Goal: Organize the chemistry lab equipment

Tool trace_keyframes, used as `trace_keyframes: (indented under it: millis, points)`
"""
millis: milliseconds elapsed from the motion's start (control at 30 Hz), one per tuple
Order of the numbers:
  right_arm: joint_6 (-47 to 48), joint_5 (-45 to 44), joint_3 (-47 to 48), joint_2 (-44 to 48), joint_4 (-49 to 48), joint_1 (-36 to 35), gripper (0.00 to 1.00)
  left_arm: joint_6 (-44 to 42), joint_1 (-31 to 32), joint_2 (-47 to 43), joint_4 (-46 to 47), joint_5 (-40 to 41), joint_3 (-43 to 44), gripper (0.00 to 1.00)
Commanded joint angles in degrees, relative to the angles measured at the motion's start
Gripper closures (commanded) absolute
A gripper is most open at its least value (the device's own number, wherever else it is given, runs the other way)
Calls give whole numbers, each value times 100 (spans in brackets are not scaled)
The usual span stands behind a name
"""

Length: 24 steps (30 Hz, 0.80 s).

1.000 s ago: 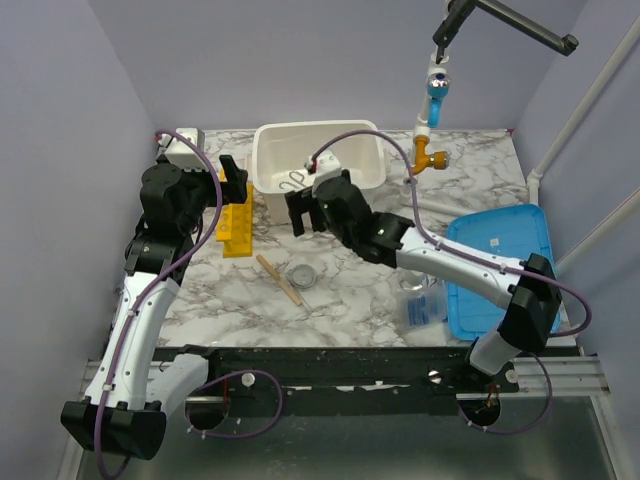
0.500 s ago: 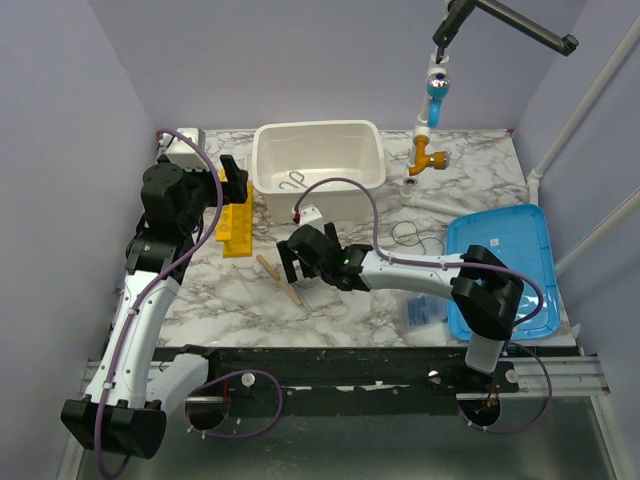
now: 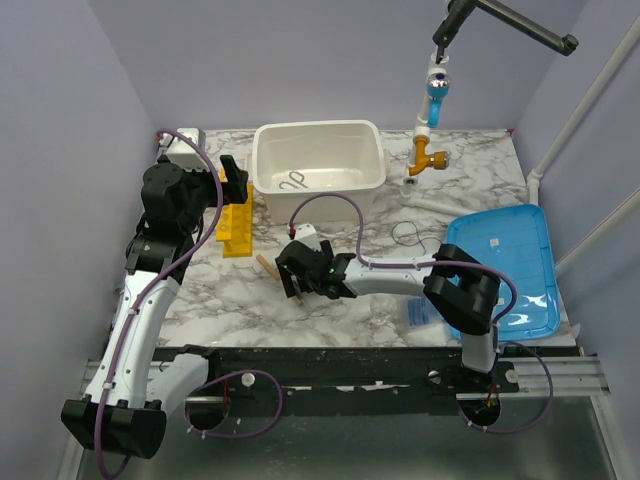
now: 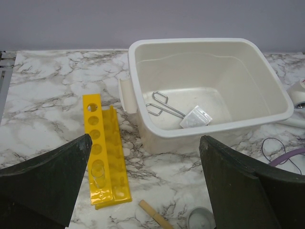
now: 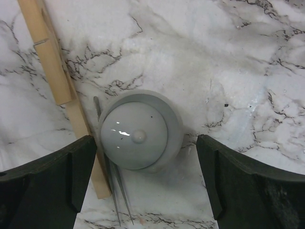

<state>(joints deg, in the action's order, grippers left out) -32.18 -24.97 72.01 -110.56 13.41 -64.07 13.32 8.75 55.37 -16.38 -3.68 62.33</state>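
R gripper (image 5: 147, 176) is hanging spread wide over a small round lidded dish (image 5: 138, 130) on the bench (image 5: 228, 57), fingers flanking it. Wooden stick (image 5: 47, 52) is lying just beside the dish. L gripper (image 4: 145, 186) is hovering, also spread, above yellow rack (image 4: 102, 152). Tongs (image 4: 164, 106) are lying in the white tub (image 4: 200, 67).

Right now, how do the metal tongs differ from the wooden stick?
The metal tongs lie inside the white tub; the wooden stick lies out on the marble table. The tongs are silver with looped handles; the stick is tan and straight. Both lie flat, ungripped.
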Motion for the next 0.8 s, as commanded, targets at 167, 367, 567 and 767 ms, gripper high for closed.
trace_keyframes:
  millis: [167,367,567,767]
  points:
    - [-203,-385,348,-370,176,-121,12,21,23,-43,-76,-72,144,2]
    - [-336,-465,538,-664,273,-120,19,32,30,-78,-82,-89,146,1]
    - [-394,-473,551,-755,299,-121,32,39,29,-123,-74,-91,148,1]
    - [-363,-426,521,-568,339,-116,50,39,31,-122,-67,-85,147,1]
